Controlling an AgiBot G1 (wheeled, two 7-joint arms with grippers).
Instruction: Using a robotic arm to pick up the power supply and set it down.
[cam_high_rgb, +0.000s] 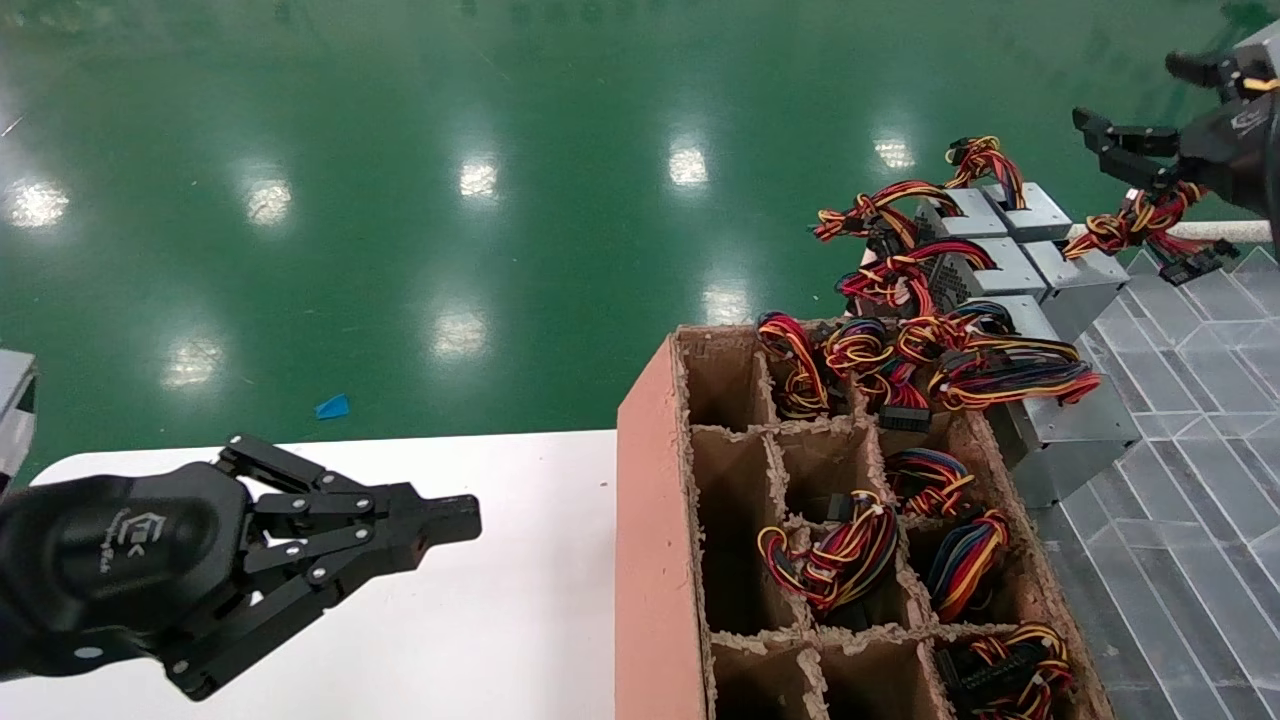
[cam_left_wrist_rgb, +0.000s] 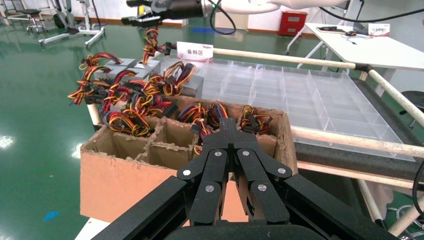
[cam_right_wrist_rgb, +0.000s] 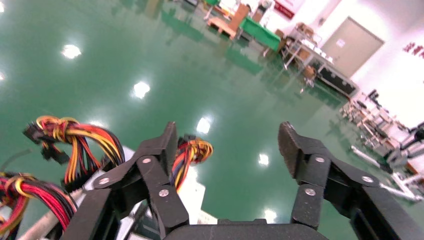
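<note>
1. You get bright, even overhead lighting; round glare spots dot the glossy green floor (cam_high_rgb: 400, 200) across the upper half of the head view.
2. Shadows stay soft; only the cardboard box (cam_high_rgb: 650, 560) cells go dark inside.
3. In the right wrist view, straight lines bow toward the edges, and the wire bundle (cam_right_wrist_rgb: 75, 145) at lower left looks soft.
</note>
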